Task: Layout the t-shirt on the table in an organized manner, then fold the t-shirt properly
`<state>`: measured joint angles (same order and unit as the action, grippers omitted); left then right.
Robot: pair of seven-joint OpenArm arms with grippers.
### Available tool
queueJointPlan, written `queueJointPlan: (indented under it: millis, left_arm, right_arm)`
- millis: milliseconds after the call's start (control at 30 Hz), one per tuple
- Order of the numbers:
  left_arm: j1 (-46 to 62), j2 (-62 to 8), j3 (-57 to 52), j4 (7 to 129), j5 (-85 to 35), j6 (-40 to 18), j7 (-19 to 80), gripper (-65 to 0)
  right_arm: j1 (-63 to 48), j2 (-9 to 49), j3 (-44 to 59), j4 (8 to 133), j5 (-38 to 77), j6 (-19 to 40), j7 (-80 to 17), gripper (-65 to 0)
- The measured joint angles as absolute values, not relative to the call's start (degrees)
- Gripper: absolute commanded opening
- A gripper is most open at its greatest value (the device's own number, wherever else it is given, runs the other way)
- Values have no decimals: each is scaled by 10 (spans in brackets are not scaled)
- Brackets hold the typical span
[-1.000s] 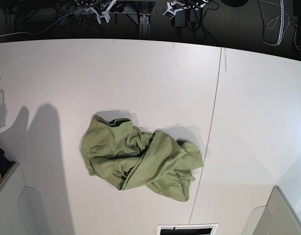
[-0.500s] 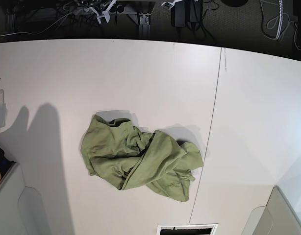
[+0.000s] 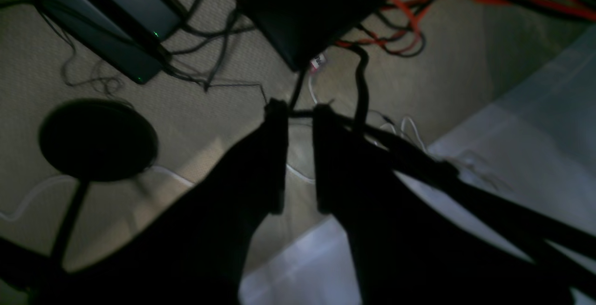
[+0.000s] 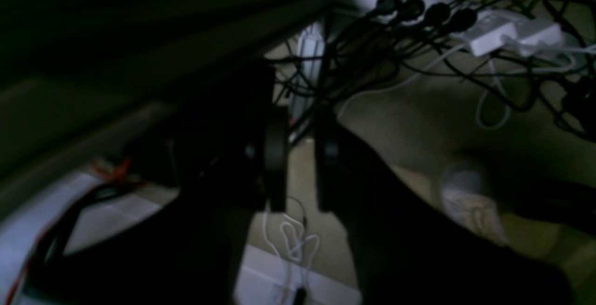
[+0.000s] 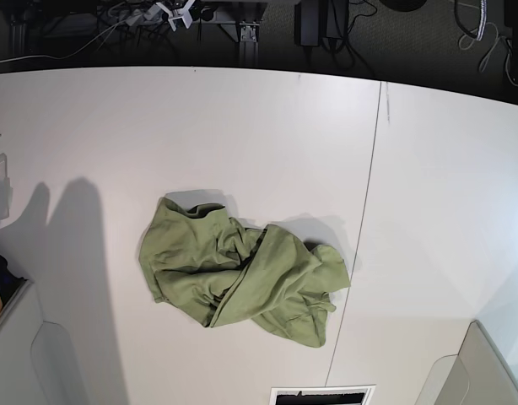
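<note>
The olive-green t-shirt [image 5: 242,270] lies crumpled in a loose heap on the white table [image 5: 242,126], slightly left of the seam and toward the near edge. Neither gripper shows in the base view, and nothing touches the cloth. In the left wrist view my left gripper [image 3: 299,108] points at the carpeted floor, its dark fingers a narrow gap apart with nothing between them. My right gripper [image 4: 300,114] looks the same in the right wrist view: open a little, empty, aimed at floor cables under a dark beam.
A thin dark seam [image 5: 364,219] runs front to back, right of the shirt. Grey arm housings fill the bottom left corner [image 5: 23,354] and bottom right corner [image 5: 478,371]. A slotted panel [image 5: 322,395] sits at the near edge. Cables and a power strip [image 4: 503,35] lie on the floor.
The t-shirt has not moved. Beyond the table's far edge, the white brackets and dark items have shifted in the picture.
</note>
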<state>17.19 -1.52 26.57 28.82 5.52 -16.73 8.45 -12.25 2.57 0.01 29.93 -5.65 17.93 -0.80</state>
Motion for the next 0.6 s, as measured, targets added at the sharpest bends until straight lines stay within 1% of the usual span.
queueJointPlan:
  millis: [133,300,433,600]
  left_arm:
    - [205,-38,266,364,56,-169,81,-547]
    - [245,-71,252,456,45,-167,88,-547]
    - [282,-81,216,524,37,-166,96,-547]
    - [335,-84,149,618,37,-169,100,-543]
  right_arm:
    - [-177,39,0,390,-16,180,-30,-555]
    - [-232,73,0,505,41,189,-74,-555]
    - [-276,106,0,592,83,225,-84,-555]
    - [-337,141,0,710,124,233,-118,-555]
